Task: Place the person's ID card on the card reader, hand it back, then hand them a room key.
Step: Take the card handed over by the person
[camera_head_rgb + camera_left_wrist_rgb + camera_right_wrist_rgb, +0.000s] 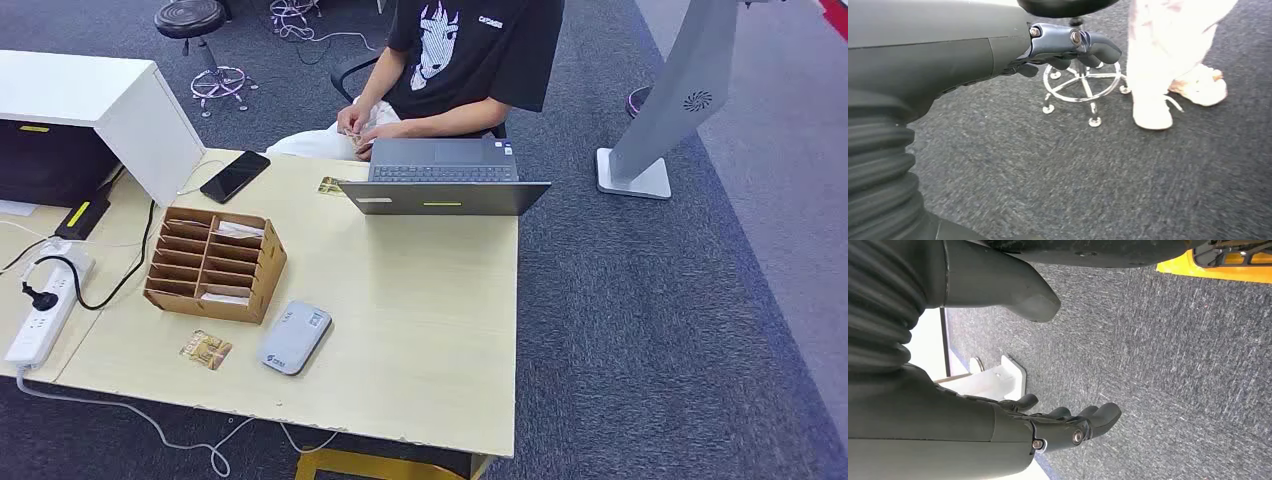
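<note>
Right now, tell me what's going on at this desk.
Nothing is being handled by the robot yet. Its left hand and right hand hang over the carpet, holding nothing. A seated person behind the laptop fiddles with something small in their hands. The grey card reader lies bare on the table, beside a cardboard organizer holding cards.

The right hand (1068,427) hangs empty (fingers apart) over grey carpet (1173,365) near a white base (993,382).
</note>
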